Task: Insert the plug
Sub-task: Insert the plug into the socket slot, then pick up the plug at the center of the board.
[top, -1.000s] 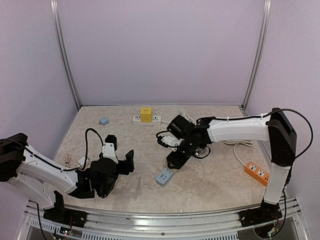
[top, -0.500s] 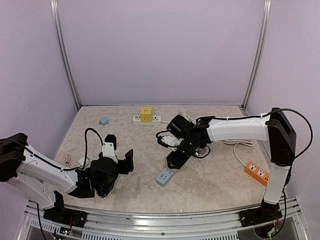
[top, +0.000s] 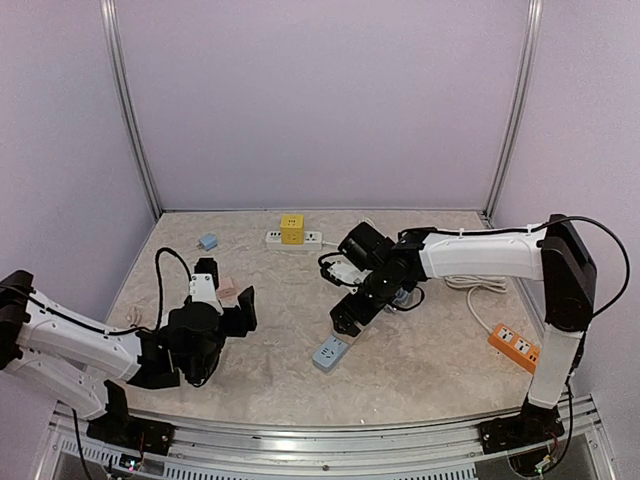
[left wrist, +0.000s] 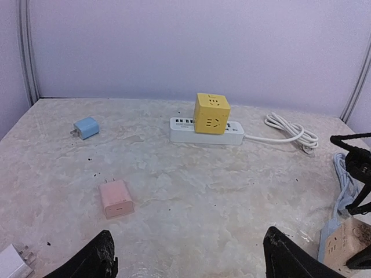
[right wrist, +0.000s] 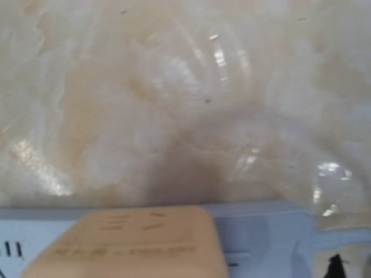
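**Plug on the strip, right hand letting go**

Lilac walls close in a mottled beige desk (top: 290,280). A little toward 5 o'clock from its middle, the beige plug (right wrist: 127,243) sits on top of the pale blue power strip (right wrist: 261,240). The close view from the right wrist shows its flat top free, with nothing pinching it. Whether the prongs are pushed fully home I cannot tell.

The right hand (top: 350,312) hangs just off the strip's 1 o'clock end. A second ago it crouched a shade lower over the strip. Now it has lifted slightly and its fingers stand apart, clear of the plug. To my eye that reads as a release, so the insertion looks done or very nearly so.

The left hand (left wrist: 188,258) is well off at 9 o'clock from the strip, its fingers spread wide on nothing. That arm has swung back toward the left, uncovering a pink charger (left wrist: 116,198) just ahead of it.

Farther out at 12 o'clock, a yellow cube socket (left wrist: 211,113) rides a white strip (left wrist: 232,134).
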Robot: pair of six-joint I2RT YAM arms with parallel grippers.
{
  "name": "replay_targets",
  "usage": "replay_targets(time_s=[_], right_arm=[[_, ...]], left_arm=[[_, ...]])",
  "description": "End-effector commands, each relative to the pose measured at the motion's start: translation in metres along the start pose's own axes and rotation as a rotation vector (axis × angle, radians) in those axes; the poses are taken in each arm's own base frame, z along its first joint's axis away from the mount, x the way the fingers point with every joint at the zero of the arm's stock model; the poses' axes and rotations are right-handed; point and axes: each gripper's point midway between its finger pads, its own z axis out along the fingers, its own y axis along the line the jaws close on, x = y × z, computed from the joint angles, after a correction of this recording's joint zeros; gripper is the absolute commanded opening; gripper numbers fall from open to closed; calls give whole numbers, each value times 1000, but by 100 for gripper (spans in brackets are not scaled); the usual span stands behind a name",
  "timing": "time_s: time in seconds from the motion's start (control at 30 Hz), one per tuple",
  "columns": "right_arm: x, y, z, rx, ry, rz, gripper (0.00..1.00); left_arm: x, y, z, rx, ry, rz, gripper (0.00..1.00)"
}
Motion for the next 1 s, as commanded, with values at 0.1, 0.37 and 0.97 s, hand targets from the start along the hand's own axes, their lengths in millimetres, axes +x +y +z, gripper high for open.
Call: replay_targets(time_s=[0.1,0.37,0.97], right_arm=[[-30,-28,-59,108,-177,78,100],[-25,-49,-101,182,-280,116,100],[0,-69,-125,84,-462,256,100]], left_arm=[[-12,56,9,-182,121,-67,98],[-25,102,10,-293,210,-93,99],[31,114,107,-315,739,-331,99]])
